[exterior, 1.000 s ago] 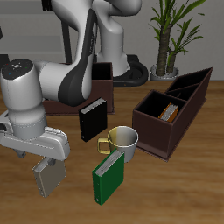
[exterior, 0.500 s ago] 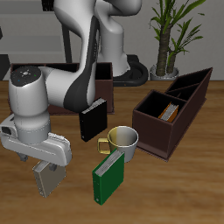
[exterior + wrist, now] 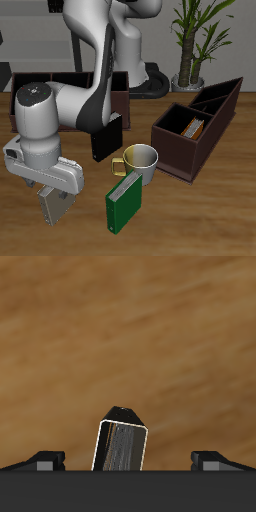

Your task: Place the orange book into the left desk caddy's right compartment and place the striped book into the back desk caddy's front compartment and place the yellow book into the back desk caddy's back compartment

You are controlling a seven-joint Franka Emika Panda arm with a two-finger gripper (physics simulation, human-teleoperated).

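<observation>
The striped book (image 3: 55, 206), grey with dark stripes, stands upright on the table near its front edge. My gripper (image 3: 50, 192) hangs right over it, open, with a finger on each side. In the wrist view the book (image 3: 120, 442) stands between my two spread fingertips (image 3: 44, 459), apart from both. The orange book (image 3: 194, 129) rests inside the left desk caddy (image 3: 178, 157), in the compartment nearer the table's front. The back desk caddy (image 3: 119, 97) is partly hidden behind my arm. The yellow book is out of view.
A black book (image 3: 105, 137) stands upright near the middle of the table. A light grey mug (image 3: 141, 161) with a yellow handle sits beside it, and a green book (image 3: 124, 201) stands in front of the mug. A potted plant (image 3: 195, 40) stands at the back.
My arm has swung toward the table's front edge and the gripper has come down over the striped book. The book has not moved.
</observation>
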